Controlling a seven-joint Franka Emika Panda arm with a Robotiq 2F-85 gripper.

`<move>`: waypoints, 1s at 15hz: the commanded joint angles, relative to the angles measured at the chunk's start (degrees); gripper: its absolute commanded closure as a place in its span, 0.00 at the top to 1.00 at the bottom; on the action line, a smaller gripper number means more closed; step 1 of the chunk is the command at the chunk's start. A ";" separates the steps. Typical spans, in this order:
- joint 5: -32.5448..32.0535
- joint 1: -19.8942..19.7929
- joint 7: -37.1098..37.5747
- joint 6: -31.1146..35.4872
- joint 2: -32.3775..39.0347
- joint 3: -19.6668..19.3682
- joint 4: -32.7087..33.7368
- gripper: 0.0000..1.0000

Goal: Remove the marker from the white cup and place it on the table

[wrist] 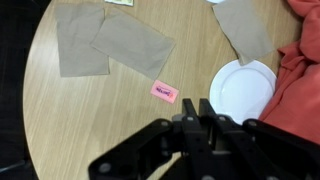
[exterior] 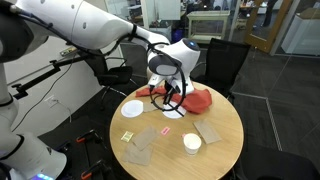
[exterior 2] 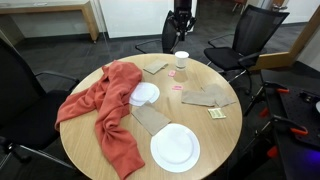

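A red cloth point(exterior 2: 105, 110) sprawls over one side of the round tabletop point(exterior 2: 235, 135), its edge lying against a flat white disc point(exterior 2: 145, 94); a second disc point(exterior 2: 175, 148) sits apart, near the rim. Brown paper napkins are scattered flat across the wood: one point(exterior 2: 155, 68) just beside the white cup point(exterior 2: 181, 60), two overlapping farther along and one point(exterior 2: 150, 118) between the two discs. A small pink slip point(wrist: 164, 92) lies on bare wood just beside the disc by the cloth, and a small yellowish card point(exterior 2: 217, 113) rests near the napkins toward the rim. Black office chairs point(exterior 2: 250, 35) ring the tabletop. The hand point(wrist: 197, 112) hangs above the wood over the pink slip and the cloth-side disc, clear of the table; its fingers point(wrist: 188, 122) are nearly together, and whether they pinch anything thin cannot be told. The white cup stands upright close to the tabletop's edge, well apart from the hand, and nothing blocks the way to it but the flat napkins. In an exterior view its pale inside point(exterior: 192, 143) shows, yet the cup is too small there to tell whether the marker is inside it, and the marker cannot be made out anywhere else either.
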 commanded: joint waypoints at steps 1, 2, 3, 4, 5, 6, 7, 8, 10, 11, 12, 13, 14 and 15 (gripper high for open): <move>-2.90 1.66 -1.38 5.38 0.31 0.21 -3.27 0.03; -3.87 2.04 -1.59 6.80 0.90 0.20 -3.73 0.03; -4.75 2.39 -1.72 8.18 1.40 0.23 -4.25 0.03; -5.58 2.68 -1.91 9.24 2.19 0.33 -4.42 0.03; -6.49 3.01 -1.95 10.63 2.87 0.33 -4.80 0.03; -6.80 3.03 -2.55 11.75 3.66 0.57 -5.00 0.03; -7.18 3.09 -3.52 13.05 3.71 0.69 -6.19 0.03; -7.21 3.15 -4.18 14.35 4.47 0.97 -6.54 0.03; -7.14 3.21 -5.78 16.96 5.93 1.48 -7.18 0.03; -7.08 3.27 -6.17 18.15 6.54 1.71 -7.48 0.03; -7.06 3.21 -6.87 19.42 7.32 1.95 -7.71 0.03; -7.02 3.17 -7.44 20.44 7.82 2.18 -8.07 0.03; -6.99 3.30 -7.60 21.51 8.40 2.40 -8.26 0.03; -6.85 3.31 -7.80 22.49 8.97 2.61 -8.35 0.03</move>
